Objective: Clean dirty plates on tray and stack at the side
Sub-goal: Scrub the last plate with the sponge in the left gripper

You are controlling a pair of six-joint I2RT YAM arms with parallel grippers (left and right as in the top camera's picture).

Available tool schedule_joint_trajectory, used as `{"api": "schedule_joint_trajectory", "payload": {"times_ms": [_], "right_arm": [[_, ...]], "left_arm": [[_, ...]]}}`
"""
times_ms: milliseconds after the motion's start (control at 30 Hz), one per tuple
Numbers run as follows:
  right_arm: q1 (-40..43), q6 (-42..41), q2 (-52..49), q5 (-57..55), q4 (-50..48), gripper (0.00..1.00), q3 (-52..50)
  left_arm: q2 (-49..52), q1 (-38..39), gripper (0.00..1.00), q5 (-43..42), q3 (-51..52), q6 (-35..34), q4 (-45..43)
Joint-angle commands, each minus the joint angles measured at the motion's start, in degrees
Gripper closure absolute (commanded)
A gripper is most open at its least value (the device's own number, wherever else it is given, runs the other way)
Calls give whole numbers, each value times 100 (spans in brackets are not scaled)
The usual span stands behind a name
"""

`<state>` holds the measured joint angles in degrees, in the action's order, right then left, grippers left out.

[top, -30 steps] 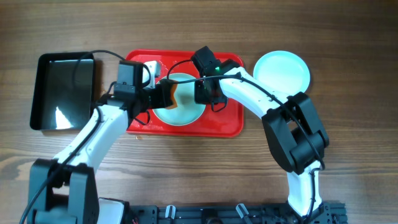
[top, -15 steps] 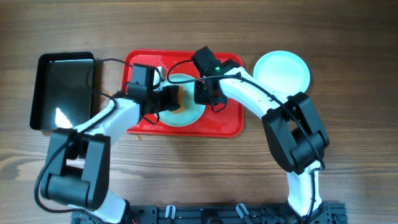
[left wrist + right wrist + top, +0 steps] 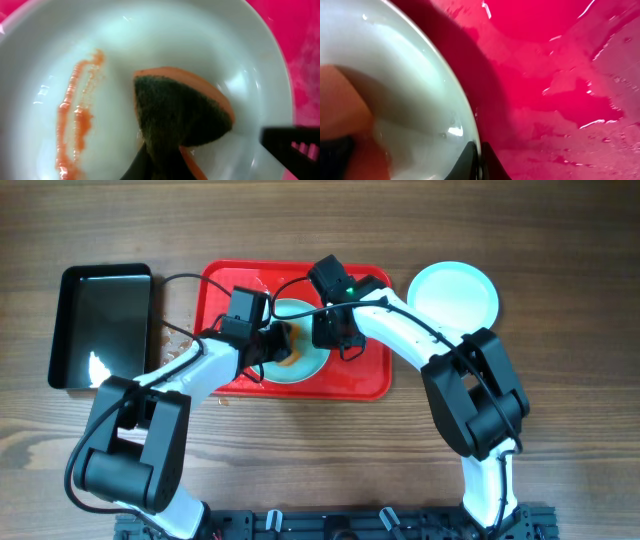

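A pale mint plate [image 3: 303, 366] lies on the red tray [image 3: 360, 375]. An orange smear [image 3: 70, 120] runs down the plate's [image 3: 210, 35] left side. My left gripper [image 3: 272, 345] is shut on an orange sponge [image 3: 182, 107], whose dark green face is turned up and whose orange side presses on the plate's middle; its jaws [image 3: 162, 167] show only at the bottom edge. At the plate's right rim [image 3: 462, 115], my right gripper [image 3: 479, 160] is shut on the edge, one finger inside and one outside. Beside the tray, a second plate [image 3: 452, 295] rests on the table to the right.
A black rectangular tray [image 3: 102, 327] sits on the wooden table left of the red tray. The red tray's floor [image 3: 560, 100] is wet and glossy. Both arms cross above the red tray; the right arm's elbow [image 3: 480, 395] hangs over the table at front right.
My left arm has come down, pressing the sponge onto the plate. The right gripper and the plate have stayed still.
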<state>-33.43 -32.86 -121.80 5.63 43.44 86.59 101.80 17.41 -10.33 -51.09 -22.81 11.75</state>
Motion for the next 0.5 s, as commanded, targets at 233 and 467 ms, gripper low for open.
{"api": "schedule_joint_trajectory", "payload": {"times_ms": [233, 467], "right_arm": [[-2, 291, -79, -68, 245, 96, -197], [-2, 291, -79, -68, 271, 96, -197]], "left_arm": [[313, 7, 96, 3521, 33, 330, 306], [-494, 13, 96, 3477, 2, 284, 308]]}}
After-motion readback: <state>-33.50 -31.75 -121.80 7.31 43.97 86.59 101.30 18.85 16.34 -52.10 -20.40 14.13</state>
